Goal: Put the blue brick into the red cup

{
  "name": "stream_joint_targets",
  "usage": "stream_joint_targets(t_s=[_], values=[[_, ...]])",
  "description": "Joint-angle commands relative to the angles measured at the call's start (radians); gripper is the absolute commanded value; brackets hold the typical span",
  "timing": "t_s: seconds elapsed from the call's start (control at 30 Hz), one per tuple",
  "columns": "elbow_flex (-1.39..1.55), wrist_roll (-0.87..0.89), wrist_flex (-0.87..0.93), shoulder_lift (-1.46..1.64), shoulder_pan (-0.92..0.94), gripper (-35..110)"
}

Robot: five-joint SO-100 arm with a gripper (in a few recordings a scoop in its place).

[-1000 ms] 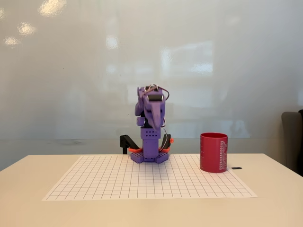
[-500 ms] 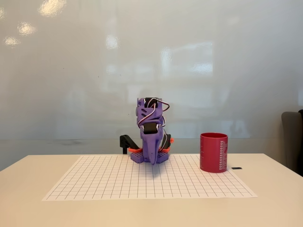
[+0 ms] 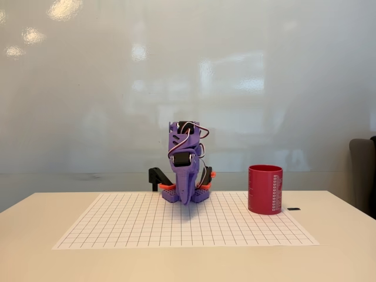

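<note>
The red cup (image 3: pixel 265 189) stands upright on the right part of the grid mat, with columns of white markings on its side. The purple arm is folded low over its base at the mat's far edge. Its gripper (image 3: pixel 185 200) points down at a slant in front of the base, well left of the cup, and its fingers look shut with nothing between them. The blue brick is out of view; the cup's inside is hidden from this angle.
A white grid mat (image 3: pixel 147 226) covers the middle of the beige table. A small black piece (image 3: pixel 294 208) lies just right of the cup. A black clamp (image 3: pixel 157 176) sits left of the arm's base. A dark chair (image 3: pixel 364 176) stands at the right edge.
The arm has folded down over its base. The gripper swung from a raised pose to pointing down at the mat. The cup has not moved.
</note>
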Motion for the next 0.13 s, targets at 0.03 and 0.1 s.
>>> stream_joint_targets(t_s=[0.03, 0.1], values=[[-0.008, 0.003, -0.003, 0.005, -0.017, -1], [-0.008, 0.002, -0.003, 0.005, -0.02, -1]])
